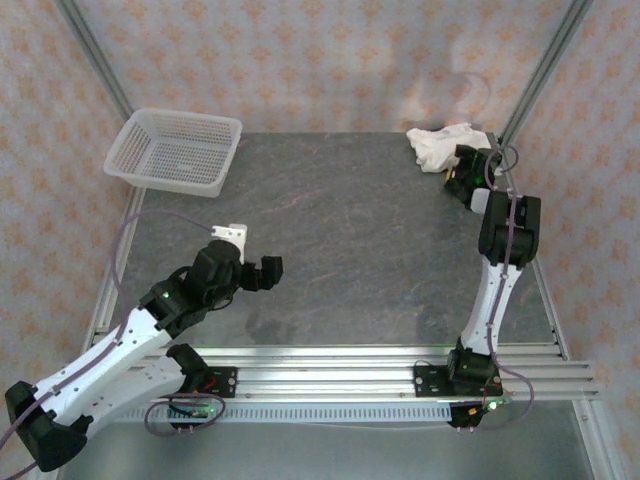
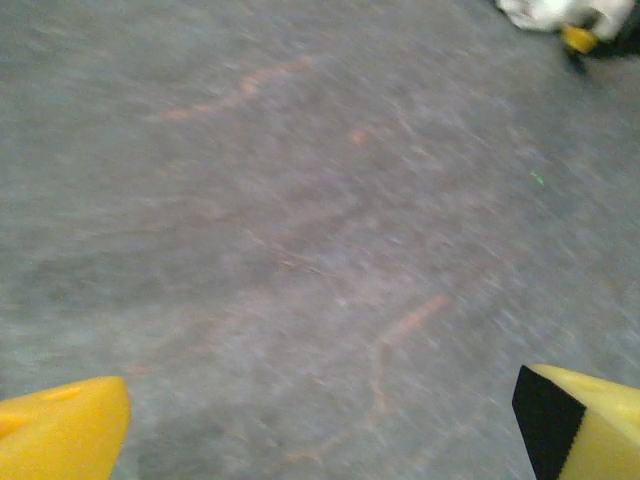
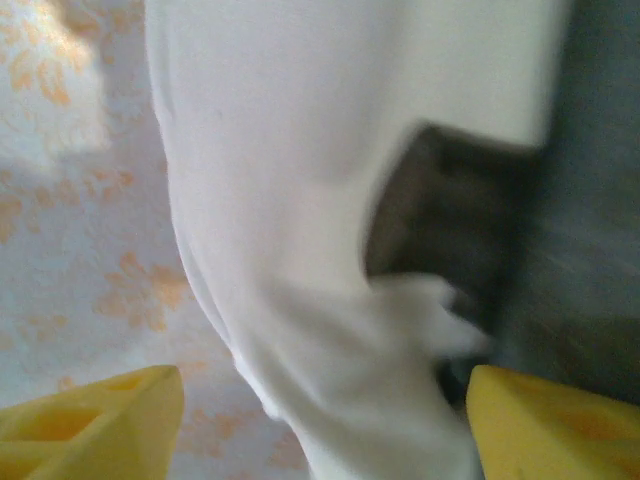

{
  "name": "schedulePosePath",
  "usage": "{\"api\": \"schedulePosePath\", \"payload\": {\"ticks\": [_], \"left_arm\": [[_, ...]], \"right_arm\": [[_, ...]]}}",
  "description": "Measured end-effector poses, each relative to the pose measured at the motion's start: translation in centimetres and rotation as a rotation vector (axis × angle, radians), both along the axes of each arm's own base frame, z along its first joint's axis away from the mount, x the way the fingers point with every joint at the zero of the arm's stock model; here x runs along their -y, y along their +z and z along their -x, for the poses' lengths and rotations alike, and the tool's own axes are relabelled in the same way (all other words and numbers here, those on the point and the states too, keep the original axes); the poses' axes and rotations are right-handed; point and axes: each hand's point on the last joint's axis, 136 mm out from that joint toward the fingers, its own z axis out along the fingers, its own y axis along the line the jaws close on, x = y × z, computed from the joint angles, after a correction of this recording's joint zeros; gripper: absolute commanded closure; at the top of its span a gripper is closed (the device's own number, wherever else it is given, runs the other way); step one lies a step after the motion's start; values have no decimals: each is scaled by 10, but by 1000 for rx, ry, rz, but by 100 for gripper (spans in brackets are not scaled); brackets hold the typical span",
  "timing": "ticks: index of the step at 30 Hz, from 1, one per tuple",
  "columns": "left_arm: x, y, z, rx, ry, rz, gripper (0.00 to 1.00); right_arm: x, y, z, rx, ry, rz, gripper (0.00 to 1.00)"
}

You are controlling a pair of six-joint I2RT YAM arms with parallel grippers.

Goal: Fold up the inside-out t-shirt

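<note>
The inside-out t-shirt [image 1: 438, 145] lies bunched in a cream-white heap at the table's far right corner, against the patterned wall. My right gripper [image 1: 463, 172] is right at its near edge. In the right wrist view a hanging fold of the t-shirt [image 3: 300, 200] runs down between the yellow fingers [image 3: 100, 425], which stand wide apart and do not pinch it; this gripper [image 3: 325, 420] is open. My left gripper [image 1: 255, 255] hovers open over bare table at the left. Its yellow fingertips [image 2: 60, 430] frame grey tabletop, with the t-shirt [image 2: 535, 10] far off at the top right.
A white mesh basket [image 1: 175, 150] sits at the far left corner of the grey table [image 1: 350, 230]. Metal frame posts rise at both far corners, and aluminium rails [image 1: 380, 360] run along the near edge by the arm bases.
</note>
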Motion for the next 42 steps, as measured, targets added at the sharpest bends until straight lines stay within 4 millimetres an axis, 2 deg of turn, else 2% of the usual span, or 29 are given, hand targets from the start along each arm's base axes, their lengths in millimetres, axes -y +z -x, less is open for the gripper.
{"api": "schedulePosePath", "payload": {"ticks": [2,4,7,11,13,14,16,19,20,22,23,25,28,31,33,37,42], "left_arm": [[-17,4,-5,63,74,-42,0],[-37,8,-9,132,160,-88,0],[-69,12,-13,231,308,-163,0],[-110,-5,-17,292,480,-289,0],[-130,-17,-17,282,548,-356,0],[-140,-22,-18,273,584,-382,0],[-156,-30,-20,257,636,-417,0],[-170,-43,-25,262,670,-424,0],[-173,-51,-28,258,667,-425,0],[-179,-68,-33,232,660,-432,0],[-183,-76,-38,216,660,-432,0],[-189,-92,-47,170,648,-446,0],[-184,-107,-72,140,599,-445,0],[-174,-118,-110,142,544,-423,0],[-170,-126,-125,126,507,-399,0],[-172,-122,-131,148,497,-364,0],[-167,-119,-134,160,471,-343,0]], "right_arm": [[-2,8,30,-31,24,57,12],[-4,26,60,-48,51,133,11],[-7,72,110,-38,85,311,10],[-12,138,176,33,90,627,11],[-20,153,205,59,96,780,9],[-24,153,219,62,101,858,8],[-31,135,241,35,117,991,7],[-34,76,265,-69,186,1128,7],[-32,50,273,-127,224,1158,7],[-30,13,282,-211,289,1193,7],[-31,1,284,-233,318,1212,7],[-34,-2,277,-204,338,1267,6],[-42,-2,253,-133,346,1339,4],[-43,-23,243,-161,392,1360,1],[-43,-17,238,-141,381,1375,1],[-43,2,223,-94,349,1398,1],[-48,8,216,-70,375,1414,1]]}}
